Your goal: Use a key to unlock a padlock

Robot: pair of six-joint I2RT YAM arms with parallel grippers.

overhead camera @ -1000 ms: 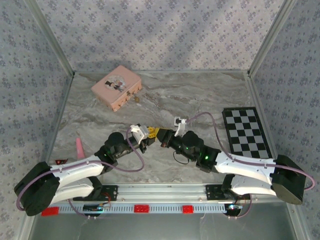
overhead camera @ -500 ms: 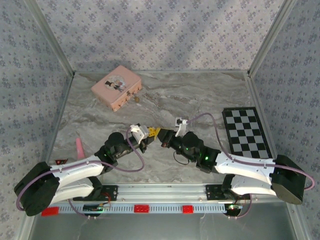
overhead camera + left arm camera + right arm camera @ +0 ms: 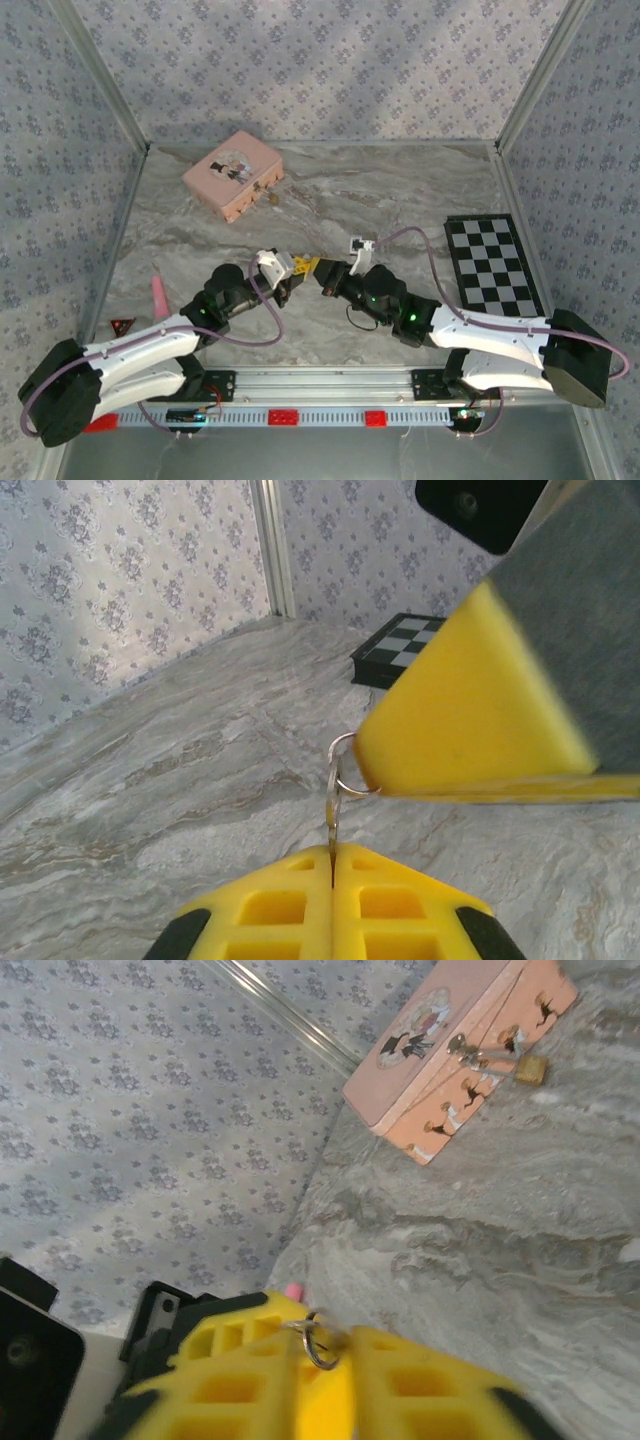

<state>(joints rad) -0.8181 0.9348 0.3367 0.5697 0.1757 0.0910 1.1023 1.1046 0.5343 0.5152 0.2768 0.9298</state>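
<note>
In the top view, the left gripper (image 3: 298,267) and the right gripper (image 3: 324,277) are brought tip to tip high over the middle of the table (image 3: 410,200). The padlock (image 3: 271,197) is left well apart at the far left, at the front edge of the pink box (image 3: 233,170). In the left wrist view, the left gripper is seen closed on the key (image 3: 331,835), whose thin metal is pinched edge-on in the seam between the yellow pads (image 3: 400,905). Its ring (image 3: 345,767) is stood up against the right gripper's yellow finger (image 3: 480,700). This hold is judged to be a handover, so that the key can be carried to the lock by the left arm. In the right wrist view, the right gripper's fingers are seen a little apart with the ring between them, apparently released, and the padlock (image 3: 531,1069) is framed beyond, beside the box. Compared with a second ago, the left arm's elbow is swung leftward and a small red triangle (image 3: 122,325) is uncovered near it. The box and padlock are unmoved.
</note>
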